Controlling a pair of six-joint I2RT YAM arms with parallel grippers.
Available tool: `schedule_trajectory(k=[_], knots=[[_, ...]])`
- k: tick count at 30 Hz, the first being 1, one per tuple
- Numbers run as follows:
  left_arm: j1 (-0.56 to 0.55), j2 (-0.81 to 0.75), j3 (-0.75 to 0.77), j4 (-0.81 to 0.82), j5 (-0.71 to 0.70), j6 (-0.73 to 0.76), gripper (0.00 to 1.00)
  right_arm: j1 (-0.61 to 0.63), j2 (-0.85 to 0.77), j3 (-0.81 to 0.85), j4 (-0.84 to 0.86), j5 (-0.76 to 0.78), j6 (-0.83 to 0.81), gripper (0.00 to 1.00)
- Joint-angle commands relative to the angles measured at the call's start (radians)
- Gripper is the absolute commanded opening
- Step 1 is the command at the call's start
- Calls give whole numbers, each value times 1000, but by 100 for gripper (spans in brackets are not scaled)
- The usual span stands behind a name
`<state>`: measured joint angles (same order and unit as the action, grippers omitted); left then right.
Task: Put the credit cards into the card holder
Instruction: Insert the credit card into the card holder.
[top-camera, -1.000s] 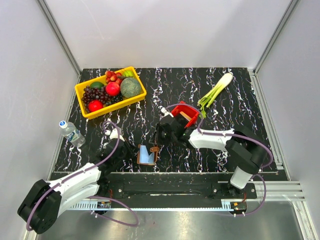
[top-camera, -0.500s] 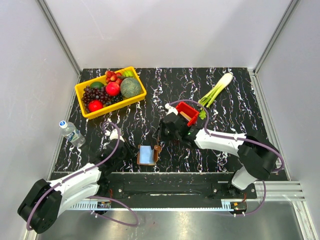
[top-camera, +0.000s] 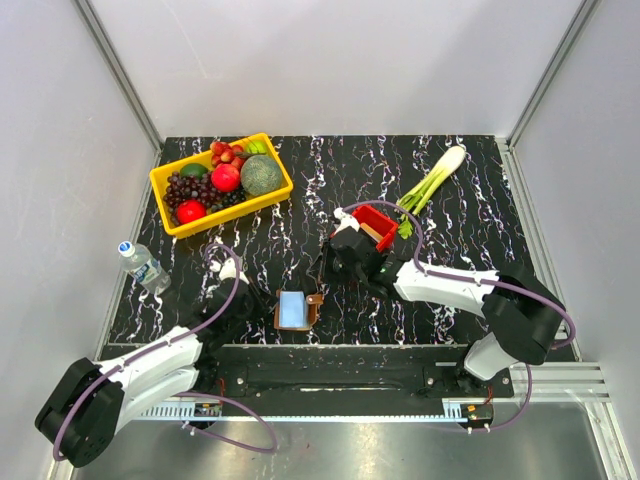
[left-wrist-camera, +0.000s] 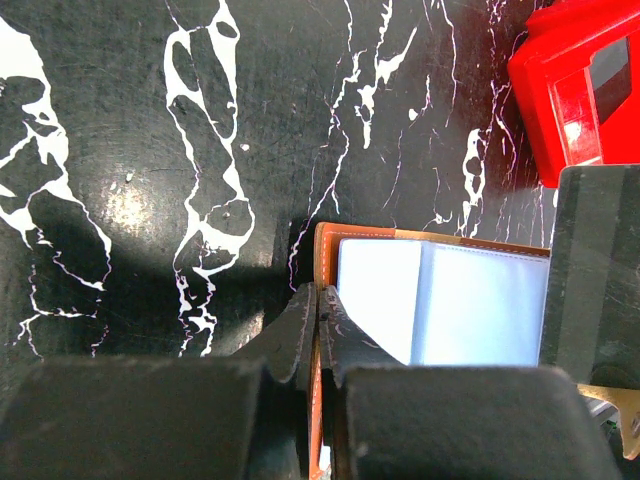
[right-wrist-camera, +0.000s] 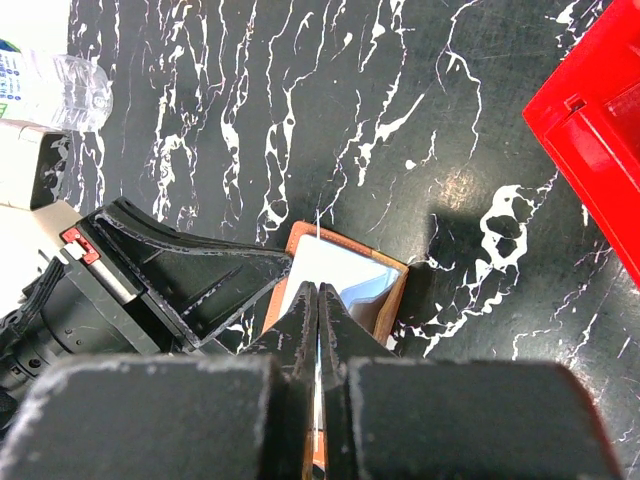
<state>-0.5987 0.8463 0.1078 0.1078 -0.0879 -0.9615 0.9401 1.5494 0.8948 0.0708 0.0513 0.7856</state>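
The left gripper (left-wrist-camera: 320, 300) is closed tight on one brown flap of the wallet (top-camera: 295, 310), which sits open, pale blue inside, near the table's front edge. Just beyond, the right gripper (right-wrist-camera: 318, 300) pinches a dark card (left-wrist-camera: 595, 270) edge-down over it, with no print readable. The bottle (right-wrist-camera: 60, 75) label is blurred, and the right wrist partly hides the red bin (top-camera: 377, 225).

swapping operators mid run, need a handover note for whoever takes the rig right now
Left gripper: shut on the leather edge of the open brown card holder.
Right gripper: shut on a dark card, held on edge at the holder; contact unclear.
Done: holder open, one card in hand.
Left: seat that card, then the others; some seem to lie in the red bin.
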Motion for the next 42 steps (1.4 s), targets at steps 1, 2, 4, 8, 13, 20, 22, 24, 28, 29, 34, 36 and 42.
schedule_trajectory(k=[1, 2, 4, 8, 13, 20, 22, 24, 28, 29, 34, 36, 42], knots=[[-4, -3, -8, 47, -13, 6, 0, -6, -23, 15, 40, 15, 0, 0], [-4, -1, -7, 47, -13, 6, 0, -6, -20, 15, 37, 13, -2, 0], [-4, -3, -7, 50, -12, 7, 0, -6, -3, 19, 20, 19, -6, 0], [-4, -9, -3, 46, -13, 9, 0, -6, 18, 33, -49, 48, -22, 0], [-4, -18, -3, 40, -18, 9, 0, -6, 18, 29, -63, 45, -31, 0], [-4, -12, 1, 41, -13, 10, 0, -6, 5, 21, 37, -42, -3, 0], [-4, -15, 0, 41, -13, 7, 0, -7, 26, 49, -14, -16, -5, 0], [-4, -23, -2, 36, -15, 6, 0, -7, 44, 58, -65, 18, -19, 0], [-3, -35, -10, 33, -18, 4, 0, -12, 77, 32, -97, -16, -13, 0], [-4, -36, -8, 30, -18, 4, 0, -12, 83, 23, -92, -25, -9, 0], [-4, -44, -13, 27, -21, 0, 0, -12, 91, 10, -109, -18, -20, 0], [-4, -44, -14, 24, -23, 1, 0, -12, 92, 3, -104, -21, -28, 0], [-13, -47, -23, 26, -32, -16, 0, -14, 103, -28, -41, -120, -57, 0]])
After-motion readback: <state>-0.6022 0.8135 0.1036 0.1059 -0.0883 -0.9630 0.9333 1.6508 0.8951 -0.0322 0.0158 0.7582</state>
